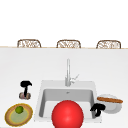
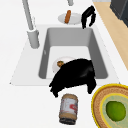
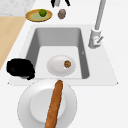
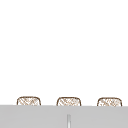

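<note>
White plate (image 3: 27,105) at tabletop's right edge beside sink (image 3: 33,41), long brown baguette (image 3: 53,105) lying across it. White bowl (image 3: 56,66) on sink floor, small brown food piece (image 3: 67,64) inside. Yellow-rimmed woven plate (image 1: 10,117) at tabletop's front left corner, green lime (image 1: 19,109) on it. Small jar (image 2: 68,108) lying on its side just behind that plate, left of sink. Left hand (image 1: 25,84) directly above jar, fingers pointing down, relaxed, grasping nothing. Right hand (image 1: 98,108) over sink's right rim, just beside baguette plate, fingers curled, holding nothing. Large red ball (image 1: 67,114) in front of sink.
</note>
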`<state>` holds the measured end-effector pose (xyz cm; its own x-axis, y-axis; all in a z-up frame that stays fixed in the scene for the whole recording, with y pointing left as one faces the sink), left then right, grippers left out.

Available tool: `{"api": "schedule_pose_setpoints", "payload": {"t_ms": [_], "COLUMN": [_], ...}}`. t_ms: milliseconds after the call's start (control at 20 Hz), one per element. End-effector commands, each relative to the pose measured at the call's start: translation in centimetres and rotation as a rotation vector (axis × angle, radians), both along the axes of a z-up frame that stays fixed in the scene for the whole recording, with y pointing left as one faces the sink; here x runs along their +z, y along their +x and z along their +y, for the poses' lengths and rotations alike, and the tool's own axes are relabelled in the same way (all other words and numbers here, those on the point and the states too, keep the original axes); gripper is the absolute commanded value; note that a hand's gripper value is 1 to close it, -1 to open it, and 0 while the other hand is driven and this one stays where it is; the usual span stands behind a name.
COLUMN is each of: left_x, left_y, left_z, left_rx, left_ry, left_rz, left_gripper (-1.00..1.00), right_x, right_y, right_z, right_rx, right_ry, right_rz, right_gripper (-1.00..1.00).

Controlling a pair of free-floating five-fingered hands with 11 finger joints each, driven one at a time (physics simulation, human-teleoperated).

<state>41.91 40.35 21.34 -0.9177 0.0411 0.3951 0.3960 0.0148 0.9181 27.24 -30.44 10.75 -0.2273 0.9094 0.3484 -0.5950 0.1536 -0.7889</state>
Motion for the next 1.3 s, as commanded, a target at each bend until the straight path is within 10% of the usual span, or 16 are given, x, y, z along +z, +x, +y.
{"api": "schedule_pose_setpoints", "payload": {"t_ms": [0, 450, 750, 1250], "left_x": [1.7, 4.9, 7.9, 9.1], "left_y": [-0.1, -3.0, -6.2, -14.3], "left_z": [-0.3, -0.7, 0.1, 0.1], "left_rx": [0.0, -0.005, 0.004, 0.005], "left_ry": [0.005, 0.087, 0.083, 0.049], "left_rz": [0.0, 0.016, 0.067, 0.033], "left_gripper": [-1.0, -1.0, -1.0, -1.0], "right_x": [0.0, 0.0, 0.0, 0.0], "right_y": [0.0, 0.0, 0.0, 0.0], "right_z": [0.0, 0.0, 0.0, 0.0], "right_rx": [0.0, 0.0, 0.0, 0.0], "right_ry": [0.0, 0.0, 0.0, 0.0], "right_rz": [0.0, 0.0, 0.0, 0.0], "right_gripper": [0.0, 0.0, 0.0, 0.0]}}
